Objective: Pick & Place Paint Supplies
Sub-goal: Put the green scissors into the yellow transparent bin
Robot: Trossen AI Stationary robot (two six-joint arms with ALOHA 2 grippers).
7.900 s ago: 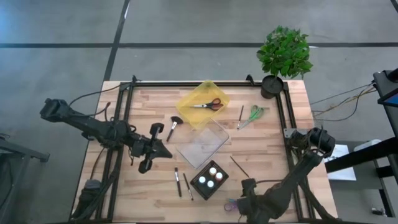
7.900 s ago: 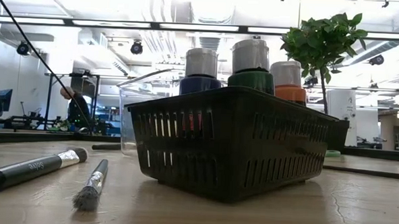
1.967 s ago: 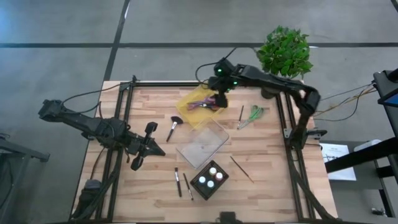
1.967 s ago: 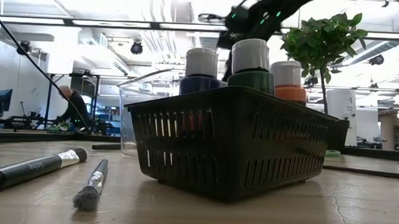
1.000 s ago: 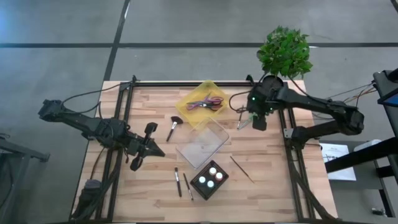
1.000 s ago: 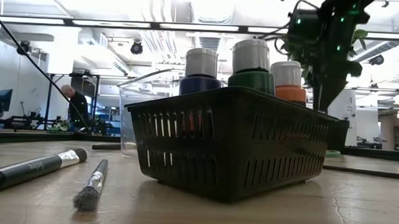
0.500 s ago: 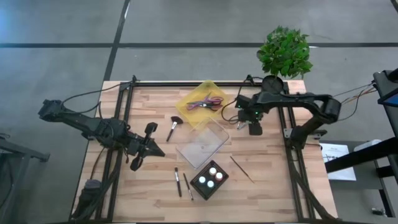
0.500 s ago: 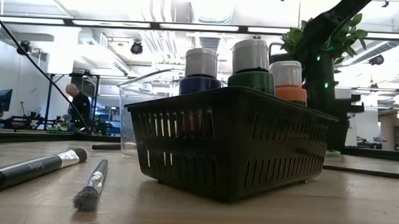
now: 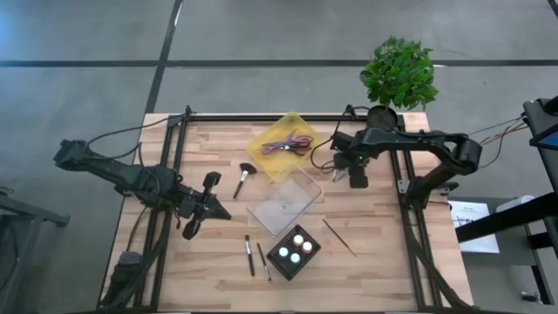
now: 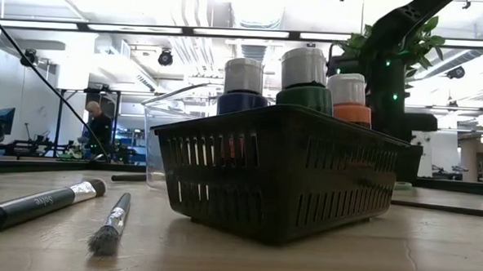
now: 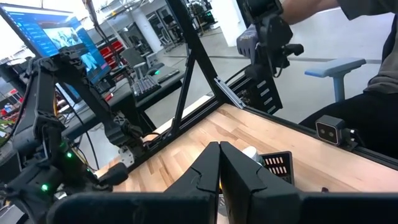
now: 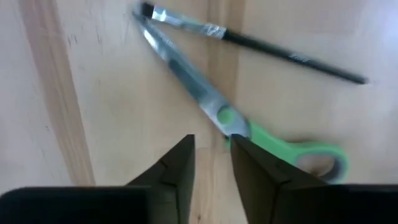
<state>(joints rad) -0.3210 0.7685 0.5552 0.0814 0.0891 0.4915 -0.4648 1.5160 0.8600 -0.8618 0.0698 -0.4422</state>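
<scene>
— Where is your right end effector (image 12: pixel 210 163), and what is under it?

— It hangs just over the green-handled scissors (image 12: pixel 249 132), its two dark wedge-shaped fingers (image 12: pixel 171 168) parted by a narrow gap, gripping nothing. The scissors have smooth steel blades and glossy plastic loops. A thin black-handled brush (image 12: pixel 249 38) with a silver ferrule lies against the blade tips on the pale, planked wooden table (image 9: pixel 384 235). From above, all this sits just beside the clear rectangular container (image 9: pixel 284 201), on the side toward the potted plant (image 9: pixel 399 74).

— And your left end effector (image 11: pixel 219 163)?

— Its fingers are pressed together, empty, well apart from the clear container on the opposite side.

— The paint supplies?

— Four bottles, dark blue (image 10: pixel 243 85), green (image 10: pixel 304 75) and orange (image 10: pixel 349 97) among them, each with a white cap, stand in the slotted black plastic basket (image 10: pixel 277 170) next to the clear container. Two brushes (image 9: pixel 255 255) lie beside the basket, a thin stick-like one (image 9: pixel 336 235) on its other side, and a fan-tipped brush (image 9: pixel 242 178) beside the container. The yellow tray (image 9: pixel 261 144) behind the container holds scissors (image 9: pixel 286 146).
</scene>
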